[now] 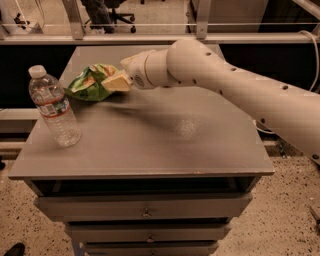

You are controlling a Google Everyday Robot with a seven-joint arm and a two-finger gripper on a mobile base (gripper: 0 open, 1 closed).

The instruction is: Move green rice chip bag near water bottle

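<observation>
The green rice chip bag (86, 84) is crinkled and shiny, at the back left of the grey cabinet top (165, 145). My gripper (113, 81) comes in from the right on a long white arm and is closing on the bag's right end, with a tan finger (118, 82) lying across it. The bag rests on the surface, with a shadow under it. The water bottle (54, 107) stands upright at the left edge, a little in front and to the left of the bag, and does not touch it.
The cabinet has drawers (145, 210) below its front edge. A metal rail (150, 37) runs behind the top. An office chair (112, 12) stands far back. The floor (280, 215) drops away on the right.
</observation>
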